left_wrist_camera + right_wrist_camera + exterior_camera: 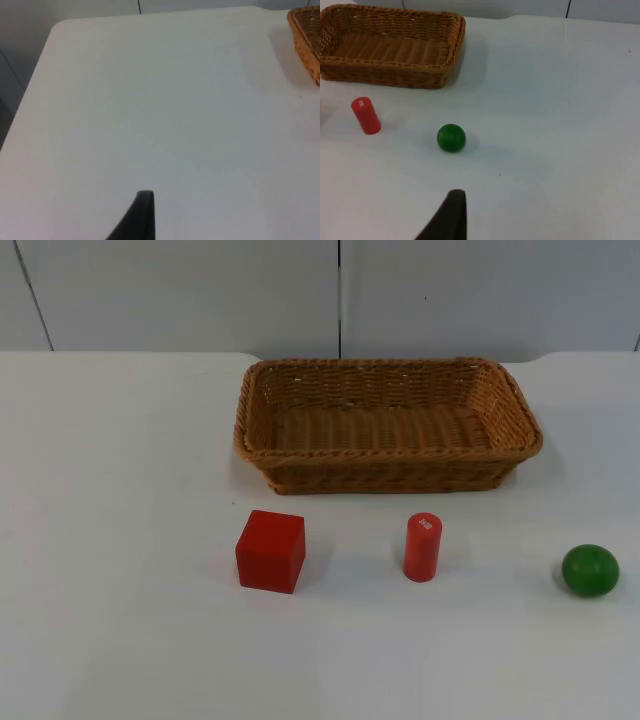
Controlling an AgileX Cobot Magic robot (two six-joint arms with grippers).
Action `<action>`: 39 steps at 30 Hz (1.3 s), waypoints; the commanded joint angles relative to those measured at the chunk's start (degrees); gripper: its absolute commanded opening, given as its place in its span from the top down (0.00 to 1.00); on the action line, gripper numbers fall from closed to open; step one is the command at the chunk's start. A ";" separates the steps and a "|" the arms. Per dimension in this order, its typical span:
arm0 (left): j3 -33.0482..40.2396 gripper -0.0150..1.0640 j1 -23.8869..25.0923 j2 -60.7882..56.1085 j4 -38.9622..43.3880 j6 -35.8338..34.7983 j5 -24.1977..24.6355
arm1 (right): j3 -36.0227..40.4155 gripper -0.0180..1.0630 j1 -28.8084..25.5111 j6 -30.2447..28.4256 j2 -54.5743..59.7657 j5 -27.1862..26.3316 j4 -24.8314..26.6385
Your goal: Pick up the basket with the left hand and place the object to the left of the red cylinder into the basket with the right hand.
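A woven basket (388, 425) sits flat on the white table (120, 540), close to the grey partition wall (200, 290) — at about twelve o'clock from the table's middle in the top view. Nothing lies in it.

In front of it three things stand in a row, well apart from one another. The red cylinder (423, 547) stands upright near the middle. The red cube (270, 551) sits at its nine o'clock, and the green ball (590, 570) at its three o'clock. None of them touches the basket.

The left gripper waits over bare table, with a corner of the basket's rim (306, 42) off at its two o'clock; one black fingertip (142, 212) shows — whether the pincer is wide or narrow I cannot tell. The right gripper waits too, its fingertip (451, 212) near the ball (451, 138), which lies at its twelve o'clock, with the cylinder (366, 116) and the basket (390, 45) beyond towards ten o'clock. Its state I cannot tell either.
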 commanded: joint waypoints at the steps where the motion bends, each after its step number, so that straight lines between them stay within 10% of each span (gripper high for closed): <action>1: 0.08 0.01 -0.18 -0.17 -0.90 0.41 -0.44 | -0.93 0.01 -0.49 -0.06 0.94 -1.30 0.18; 14: -7.59 0.01 -0.18 20.16 -3.09 0.85 -9.51 | -10.28 0.01 -0.49 -0.06 25.70 -13.95 0.18; 39: -16.84 0.01 -0.18 57.67 -6.29 0.24 -15.54 | -16.07 0.01 -0.49 -0.06 64.20 -18.05 -0.05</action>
